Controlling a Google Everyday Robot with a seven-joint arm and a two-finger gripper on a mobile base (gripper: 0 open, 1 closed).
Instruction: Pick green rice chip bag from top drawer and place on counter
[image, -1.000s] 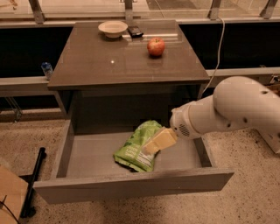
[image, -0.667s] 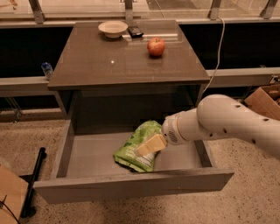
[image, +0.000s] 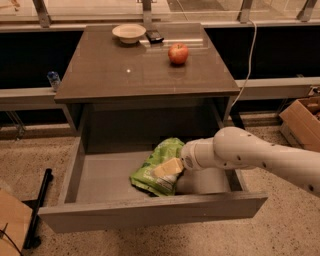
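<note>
The green rice chip bag (image: 159, 152) lies crinkled inside the open top drawer (image: 150, 212), near its middle. My gripper (image: 168, 167), pale yellow at the end of the white arm (image: 250, 155), reaches in from the right and sits on top of the bag, touching it. The bag rests on the drawer floor. The counter (image: 125, 75) is the glossy grey-brown top above the drawer.
A red apple (image: 178, 53), a pale bowl (image: 129, 33) and a small dark object (image: 154, 36) sit at the counter's back. A cardboard box (image: 302, 120) stands on the floor at right, another box (image: 10, 225) and a black bar (image: 37, 210) at left.
My arm has swung lower and further left into the drawer. The gripper stays at the bag, which has hardly moved.
</note>
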